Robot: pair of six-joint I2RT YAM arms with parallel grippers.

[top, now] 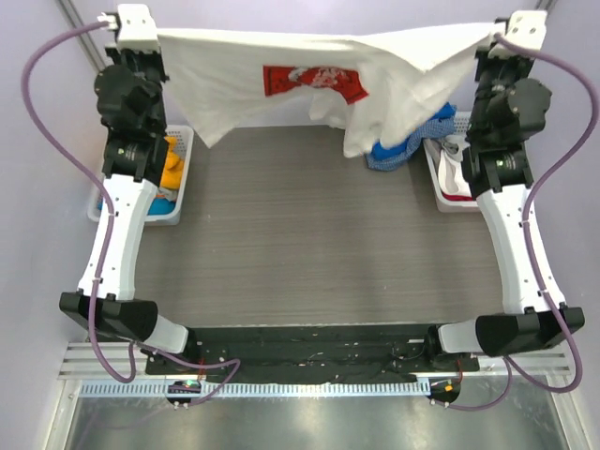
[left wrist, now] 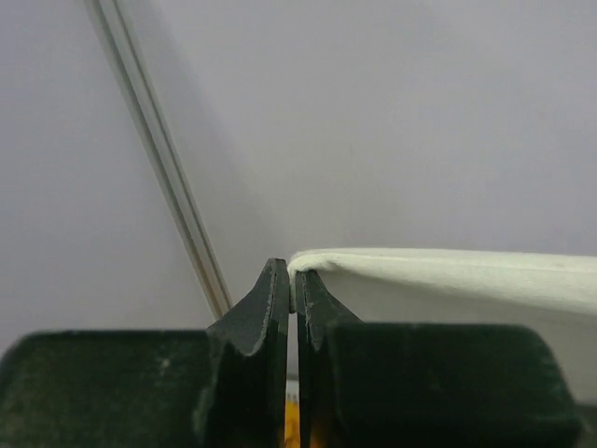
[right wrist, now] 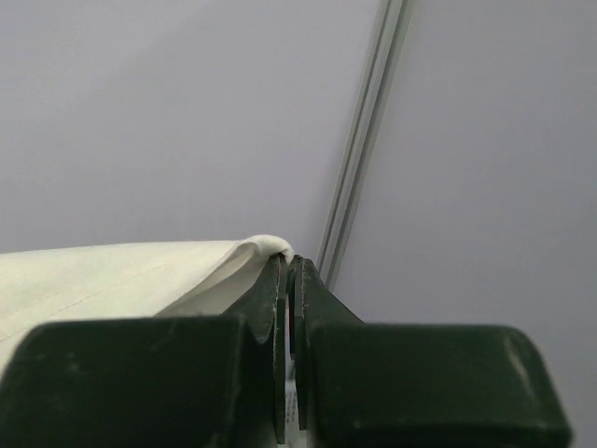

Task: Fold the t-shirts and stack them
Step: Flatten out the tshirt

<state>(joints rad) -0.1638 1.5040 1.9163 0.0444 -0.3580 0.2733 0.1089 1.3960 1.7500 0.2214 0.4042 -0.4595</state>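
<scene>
A large white t-shirt [top: 281,66] with a red square logo [top: 314,82] hangs stretched in the air over the far edge of the table, held at two corners. My left gripper [top: 157,36] is shut on its left corner. In the left wrist view the white cloth [left wrist: 448,273] runs off to the right from the pinched jaws of that gripper [left wrist: 294,280]. My right gripper [top: 495,37] is shut on the right corner, where the cloth [right wrist: 121,273] leaves the same gripper [right wrist: 287,266] to the left. The shirt's right part droops in folds over a blue t-shirt [top: 398,150] lying on the table.
A white slatted basket [top: 186,141] at the far left holds an orange t-shirt [top: 172,167] and something blue. Another white basket [top: 441,192] at the far right holds white and red cloth. The grey wood-grain table [top: 319,244] lies below, with a lilac wall behind.
</scene>
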